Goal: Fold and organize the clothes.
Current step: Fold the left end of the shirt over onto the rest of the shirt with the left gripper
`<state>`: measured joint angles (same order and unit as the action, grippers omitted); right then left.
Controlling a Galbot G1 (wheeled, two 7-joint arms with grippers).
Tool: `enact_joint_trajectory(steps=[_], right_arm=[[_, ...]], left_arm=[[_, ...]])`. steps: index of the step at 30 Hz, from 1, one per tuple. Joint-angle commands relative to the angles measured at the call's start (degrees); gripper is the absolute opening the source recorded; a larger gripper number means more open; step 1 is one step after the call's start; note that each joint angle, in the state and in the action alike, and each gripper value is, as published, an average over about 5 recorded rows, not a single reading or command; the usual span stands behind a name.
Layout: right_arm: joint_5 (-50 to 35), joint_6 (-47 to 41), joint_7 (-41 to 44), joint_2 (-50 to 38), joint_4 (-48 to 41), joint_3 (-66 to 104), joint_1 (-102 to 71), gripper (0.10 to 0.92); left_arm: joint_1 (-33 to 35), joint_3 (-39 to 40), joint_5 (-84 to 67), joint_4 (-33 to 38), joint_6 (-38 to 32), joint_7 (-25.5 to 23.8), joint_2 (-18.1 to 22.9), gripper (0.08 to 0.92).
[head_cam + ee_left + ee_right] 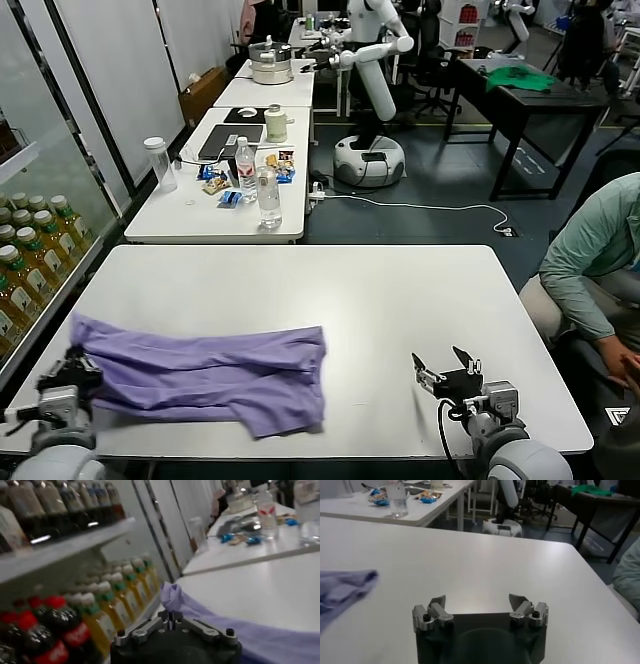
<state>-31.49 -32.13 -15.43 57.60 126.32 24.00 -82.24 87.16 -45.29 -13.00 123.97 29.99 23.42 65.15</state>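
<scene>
Lavender T-shirt [200, 372]: laid in a partly folded, rumpled band across the near left of the white table [400, 300]. Left gripper [68, 370]: pinched closed on the shirt's left end. Right gripper [447, 368]: spread wide, empty, near right, well apart from the cloth. Recommended handling: the left end is lifted clear and carried over evenly, edges aligned.

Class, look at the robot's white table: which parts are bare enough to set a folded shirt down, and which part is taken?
Bare: the far strip of the table beyond the T-shirt, and the whole right half around the open right tool. Taken: the near left, where the T-shirt lies spread with the left tool at its left edge.
</scene>
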Motion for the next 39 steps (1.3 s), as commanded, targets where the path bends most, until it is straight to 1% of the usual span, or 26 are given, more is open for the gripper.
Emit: enact_joint_trajectory(steps=[1, 3, 6, 11, 14, 16, 18, 20, 21, 23, 25, 27, 29, 32, 35, 39], right_arm=[[0.3, 0.0, -0.1, 0.2, 0.5, 1.0, -0.4, 0.823], [0.5, 0.0, -0.1, 0.3, 0.6, 1.4, -0.8, 0.823], [0.9, 0.0, -0.1, 0.8, 0.7, 1.6, -1.3, 0.823], [1.5, 0.1, 0.0, 1.4, 0.5, 1.5, -1.7, 0.823], [1.6, 0.1, 0.0, 1.6, 0.2, 1.2, -1.7, 0.823], [1.6, 0.1, 0.0, 1.6, 0.1, 0.8, -1.4, 0.823], [1.6, 0.1, 0.0, 1.6, 0.0, 0.3, -1.1, 0.823], [1.6, 0.1, 0.0, 1.7, 0.0, -0.1, -0.8, 0.823], [1.6, 0.1, 0.0, 1.7, -0.1, -0.3, -0.7, 0.823], [1.7, 0.1, 0.0, 1.7, -0.3, -0.7, -0.4, 0.823], [1.7, 0.2, 0.1, 1.8, -0.5, -0.9, -0.3, 0.823], [1.6, 0.3, 0.2, 1.8, -0.6, -1.0, -0.1, 0.823], [1.6, 0.4, 0.3, 1.7, -0.6, -1.0, 0.0, 0.823], [1.5, 0.5, 0.5, 1.6, -0.7, -0.9, 0.0, 0.823], [1.5, 0.6, 0.6, 1.6, -1.0, -0.9, -0.1, 0.823], [1.5, 0.7, 0.6, 1.5, -0.9, -1.0, -0.1, 0.823]], left_arm=[[-1.7, 25.9, -5.3, 13.7, 2.8, -3.6, 6.1, 0.111], [-2.7, 32.3, -6.9, 13.6, 3.3, -4.6, 8.2, 0.111], [-4.9, 37.7, -6.2, 10.4, 3.3, -6.5, 10.9, 0.111], [-9.3, 40.3, -5.5, 4.4, 2.4, -8.6, 14.4, 0.111], [-11.0, 41.5, -2.5, 0.7, 0.9, -9.8, 16.4, 0.111], [-11.6, 42.2, 0.0, -0.9, -0.6, -10.0, 17.1, 0.111], [-11.5, 41.9, 1.6, -0.9, -1.6, -10.1, 16.7, 0.134], [-11.0, 40.2, 2.3, 1.3, -2.2, -10.3, 15.2, 0.175], [-10.6, 38.8, 2.5, 2.9, -2.4, -10.4, 14.2, 0.208], [-9.5, 34.4, 2.6, 6.8, -2.7, -10.5, 11.7, 0.259], [-7.5, 28.1, 2.6, 9.5, -2.3, -10.2, 8.7, 0.320], [-4.6, 20.2, 2.6, 10.2, -1.4, -9.8, 5.7, 0.380], [-1.5, 12.4, 2.5, 7.9, -0.5, -9.6, 3.2, 0.432], [1.3, 5.9, 1.5, 1.5, 0.5, -9.4, 1.6, 0.519], [2.1, 5.5, -1.2, -4.1, 1.2, -9.0, 2.4, 0.605], [1.3, 8.2, -5.9, -7.0, 2.5, -9.3, 4.7, 0.726]])
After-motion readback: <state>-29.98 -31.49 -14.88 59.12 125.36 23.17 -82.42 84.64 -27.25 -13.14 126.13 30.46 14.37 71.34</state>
